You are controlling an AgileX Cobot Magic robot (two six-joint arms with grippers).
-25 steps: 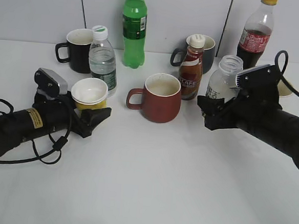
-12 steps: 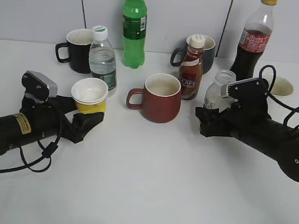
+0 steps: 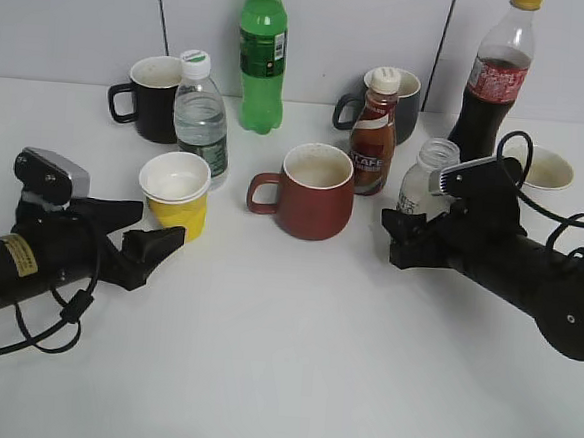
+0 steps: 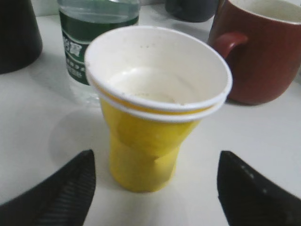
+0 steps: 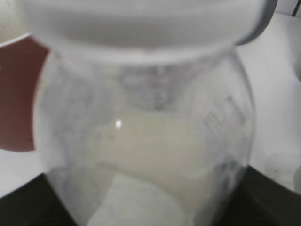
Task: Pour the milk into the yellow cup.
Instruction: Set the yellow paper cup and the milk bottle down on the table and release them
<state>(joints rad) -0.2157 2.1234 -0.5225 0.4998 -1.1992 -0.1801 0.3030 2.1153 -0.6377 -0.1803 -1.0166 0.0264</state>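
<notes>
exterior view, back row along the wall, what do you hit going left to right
black mug → water bottle → green bottle → coffee bottle → cola bottle

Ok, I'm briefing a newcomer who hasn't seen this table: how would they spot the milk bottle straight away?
Start at the red mug in the middle of the table and look right, past the brown coffee bottle. The milk bottle stands just beyond, at the right gripper. It is short, clear, holds white liquid and has no cap, unlike the capped bottles around it.
</notes>
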